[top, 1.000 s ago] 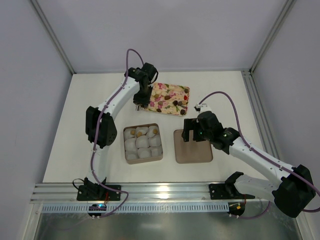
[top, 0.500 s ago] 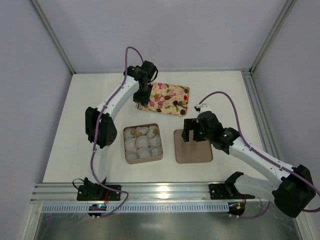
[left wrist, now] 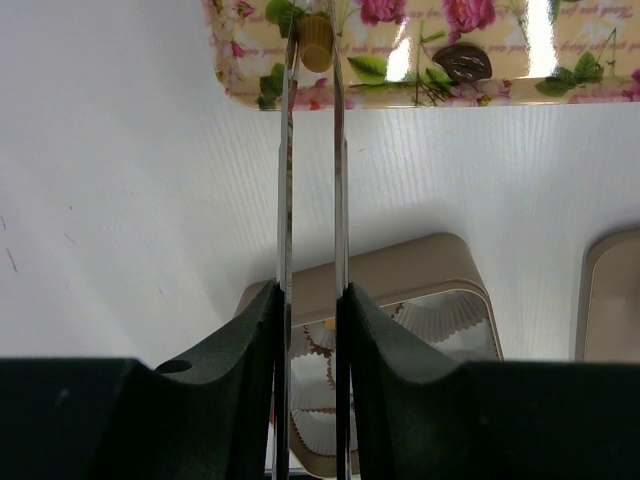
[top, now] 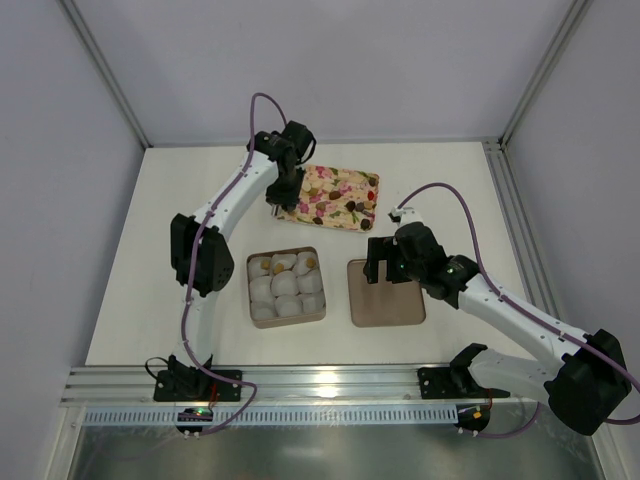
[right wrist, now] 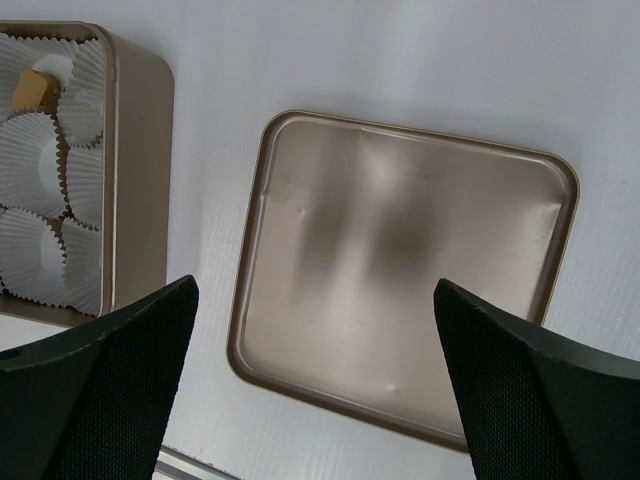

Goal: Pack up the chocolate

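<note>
While the left arm [top: 235, 195] stretched far over the desk [top: 150, 250], only its wrist view showed the left tool [left wrist: 313, 40] pinching a tan chocolate [left wrist: 317, 52] at the floral tray's [left wrist: 400, 92] near left corner; the right tool [right wrist: 318, 375] hung wide open over the brown lid [right wrist: 400, 270].

- The left gripper [top: 279, 208] hangs at the left end of the floral tray [top: 340, 195] — its jaws are too small to read.
- The brown box [top: 286, 323] holds white paper cups [top: 285, 285]; tan chocolate [top: 310, 262] sits in three far ones.
- The right gripper [top: 386, 270] is spread wide over the flat lid [top: 388, 305].
</note>
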`<state>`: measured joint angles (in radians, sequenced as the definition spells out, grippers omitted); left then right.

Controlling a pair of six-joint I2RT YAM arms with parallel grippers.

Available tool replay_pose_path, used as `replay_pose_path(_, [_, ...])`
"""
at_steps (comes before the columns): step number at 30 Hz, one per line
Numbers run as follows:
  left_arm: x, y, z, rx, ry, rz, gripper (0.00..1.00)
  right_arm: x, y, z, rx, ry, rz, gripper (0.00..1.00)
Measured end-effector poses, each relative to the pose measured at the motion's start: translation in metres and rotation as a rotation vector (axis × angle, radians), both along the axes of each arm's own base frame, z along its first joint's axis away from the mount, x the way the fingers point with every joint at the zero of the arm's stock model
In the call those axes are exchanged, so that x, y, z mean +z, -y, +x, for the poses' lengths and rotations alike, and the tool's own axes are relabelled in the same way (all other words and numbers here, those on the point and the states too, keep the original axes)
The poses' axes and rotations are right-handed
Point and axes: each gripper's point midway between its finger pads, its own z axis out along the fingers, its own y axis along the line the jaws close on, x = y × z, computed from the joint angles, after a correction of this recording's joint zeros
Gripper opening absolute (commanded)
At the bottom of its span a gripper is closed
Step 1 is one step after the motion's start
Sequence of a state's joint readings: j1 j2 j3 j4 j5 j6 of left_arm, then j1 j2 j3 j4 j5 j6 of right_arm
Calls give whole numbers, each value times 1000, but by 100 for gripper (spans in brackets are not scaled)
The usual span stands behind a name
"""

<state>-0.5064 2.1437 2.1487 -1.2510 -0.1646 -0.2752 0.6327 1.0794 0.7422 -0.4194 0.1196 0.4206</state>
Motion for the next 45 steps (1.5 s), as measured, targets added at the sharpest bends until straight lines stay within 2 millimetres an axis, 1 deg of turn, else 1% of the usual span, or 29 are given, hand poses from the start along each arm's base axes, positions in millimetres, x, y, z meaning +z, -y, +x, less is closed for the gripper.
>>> replay_pose_path(45, [3, -1, 1, 3, 9, 5, 33, 0, 0, 0, 0, 0, 0, 100])
